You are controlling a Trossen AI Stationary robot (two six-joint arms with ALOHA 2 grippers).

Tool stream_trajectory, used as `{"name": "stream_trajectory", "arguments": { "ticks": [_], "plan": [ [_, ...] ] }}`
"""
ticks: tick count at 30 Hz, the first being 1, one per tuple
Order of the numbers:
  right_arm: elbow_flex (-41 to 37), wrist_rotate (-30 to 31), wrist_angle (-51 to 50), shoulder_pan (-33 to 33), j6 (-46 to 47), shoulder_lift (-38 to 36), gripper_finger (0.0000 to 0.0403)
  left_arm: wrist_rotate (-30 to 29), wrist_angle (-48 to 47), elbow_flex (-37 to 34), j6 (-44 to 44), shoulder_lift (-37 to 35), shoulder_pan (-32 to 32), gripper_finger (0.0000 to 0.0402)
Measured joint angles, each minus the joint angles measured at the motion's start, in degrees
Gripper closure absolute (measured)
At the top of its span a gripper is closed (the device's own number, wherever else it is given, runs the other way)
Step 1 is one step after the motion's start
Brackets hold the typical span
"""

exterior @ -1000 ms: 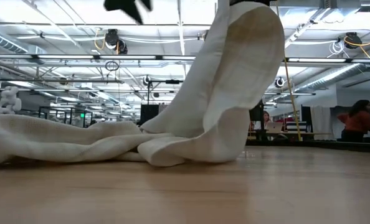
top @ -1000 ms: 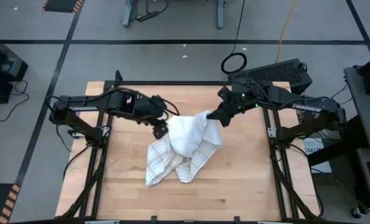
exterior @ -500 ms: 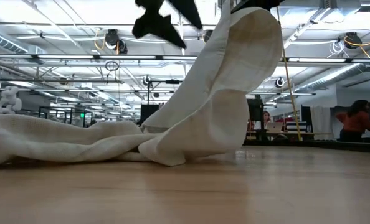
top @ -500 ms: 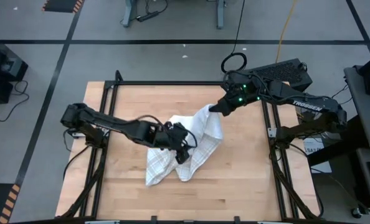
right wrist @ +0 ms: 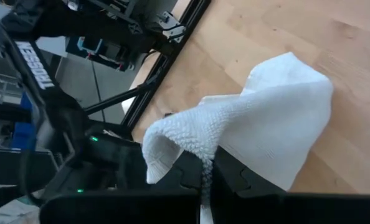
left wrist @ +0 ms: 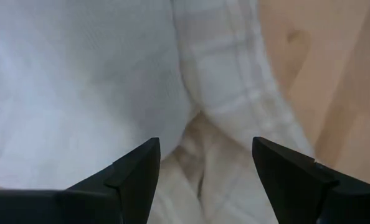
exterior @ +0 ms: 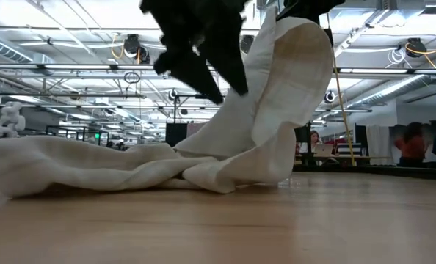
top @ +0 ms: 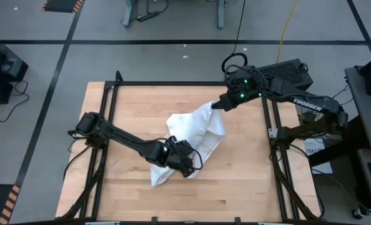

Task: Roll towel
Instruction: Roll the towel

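Since a sec ago left pincer (top: 184, 164) dropped w/ fingers apart, empty, over towel (top: 195, 134) mid-frame on table (top: 129, 106); right pincer (top: 218, 104) clamps its raised corner — grab a checked edge, then spread flat.

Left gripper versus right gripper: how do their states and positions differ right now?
The left gripper is open, jaws spread just above the crumpled towel near the table's middle; the right gripper is shut on a towel corner, holding it lifted toward the table's far edge. Both are at the same towel.
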Motion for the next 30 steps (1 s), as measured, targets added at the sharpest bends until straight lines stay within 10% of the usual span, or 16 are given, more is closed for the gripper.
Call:
{"name": "stream_trajectory", "arguments": {
  "ticks": [7, 15, 30],
  "plan": [
    [0.0, -2.75, 0.1, -1.33, -1.18, 0.0, 0.0401, -3.03, 5.0, 0.02, 0.42, 3.48, 2.62, 0.0203],
    [0.0, -4.81, 0.02, -1.39, -1.69, -1.01, 0.0401, -4.8, 4.61, 0.02, 4.61, 0.82, 5.43, 0.0389],
    [0.0, -2.62, 2.3, -1.2, 1.89, -4.48, 0.0399, -0.33, 1.28, 0.13, 13.43, -14.66, 7.66, 0.039]
  ]
}}
